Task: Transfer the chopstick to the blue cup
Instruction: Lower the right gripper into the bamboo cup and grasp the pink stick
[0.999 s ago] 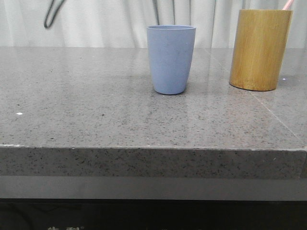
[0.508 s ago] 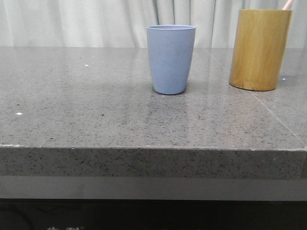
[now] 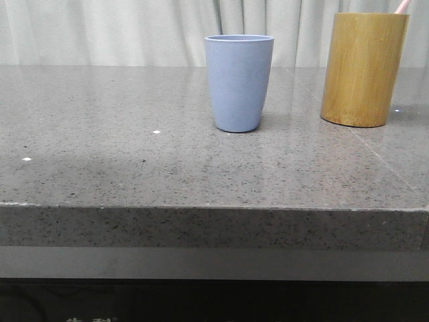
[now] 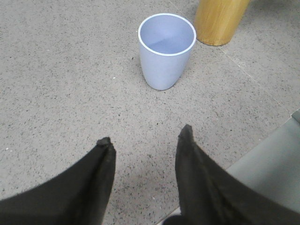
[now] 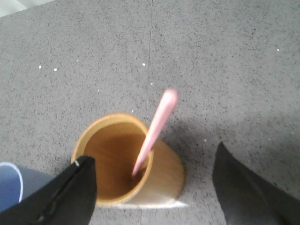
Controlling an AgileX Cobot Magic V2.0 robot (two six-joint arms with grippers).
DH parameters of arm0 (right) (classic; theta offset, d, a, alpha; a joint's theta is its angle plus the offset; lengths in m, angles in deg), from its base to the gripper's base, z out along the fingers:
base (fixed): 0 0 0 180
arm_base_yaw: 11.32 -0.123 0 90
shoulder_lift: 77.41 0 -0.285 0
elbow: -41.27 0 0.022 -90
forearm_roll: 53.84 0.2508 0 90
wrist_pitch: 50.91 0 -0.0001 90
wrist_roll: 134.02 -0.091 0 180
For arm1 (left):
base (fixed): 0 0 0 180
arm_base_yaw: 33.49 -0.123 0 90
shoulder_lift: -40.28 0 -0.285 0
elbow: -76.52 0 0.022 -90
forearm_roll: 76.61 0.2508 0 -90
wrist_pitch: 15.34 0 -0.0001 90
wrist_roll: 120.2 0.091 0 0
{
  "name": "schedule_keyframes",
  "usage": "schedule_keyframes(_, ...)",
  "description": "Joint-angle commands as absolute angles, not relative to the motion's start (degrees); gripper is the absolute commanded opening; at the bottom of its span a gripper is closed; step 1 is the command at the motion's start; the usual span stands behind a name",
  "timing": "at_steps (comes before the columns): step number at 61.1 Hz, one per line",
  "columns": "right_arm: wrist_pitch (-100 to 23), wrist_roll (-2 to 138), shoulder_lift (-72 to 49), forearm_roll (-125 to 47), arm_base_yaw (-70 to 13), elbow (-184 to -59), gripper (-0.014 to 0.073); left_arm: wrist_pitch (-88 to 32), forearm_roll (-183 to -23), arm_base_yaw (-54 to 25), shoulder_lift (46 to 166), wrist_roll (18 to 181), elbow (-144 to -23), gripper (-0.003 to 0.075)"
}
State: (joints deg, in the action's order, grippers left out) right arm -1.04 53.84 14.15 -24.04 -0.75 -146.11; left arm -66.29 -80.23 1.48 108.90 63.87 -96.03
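Observation:
The pale pink chopstick (image 5: pixel 156 129) stands leaning inside the yellow-brown bamboo cup (image 5: pixel 122 161); in the front view only its tip (image 3: pixel 402 6) pokes above that cup (image 3: pixel 362 67) at the back right. The blue cup (image 3: pixel 238 82) stands upright and empty mid-table, left of the bamboo cup. My right gripper (image 5: pixel 152 161) hangs open above the bamboo cup, its fingers spread to either side of the chopstick without touching it. My left gripper (image 4: pixel 146 136) is open over bare table, with the blue cup (image 4: pixel 166 49) some way ahead of its fingertips.
The grey speckled stone table (image 3: pixel 134 161) has its front edge close to the camera, and a pale curtain hangs behind. In the left wrist view a light grey ledge (image 4: pixel 276 168) lies beyond the table edge beside one finger.
A dark looping cable seen at the upper left a second ago is gone from the front view. A small bright speck on the table has shifted. The cups have not moved.

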Motion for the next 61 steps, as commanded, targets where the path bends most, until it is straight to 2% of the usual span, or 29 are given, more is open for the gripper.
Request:
schedule_keyframes(1,-1.6,54.7,16.4,-19.9,0.6,-151.8,0.0538,-61.3,-80.6,1.8,106.3,63.9,-96.7,0.0316)
schedule_keyframes(19,5.2,58.7,26.5,-15.1,1.1,-162.0,0.0515,-61.2,-80.6,1.8,106.0,63.9,-96.7,0.0316)
schedule_keyframes(52,6.9,58.7,26.6,-15.2,1.1,-162.4,0.0037,-61.2,-80.6,1.8,106.0,63.9,-96.7,0.0316)
schedule_keyframes(61,6.9,59.1,25.6,-15.3,1.1,-162.4,-0.0043,-61.2,-80.6,1.8,106.0,63.9,-96.7,0.0316)
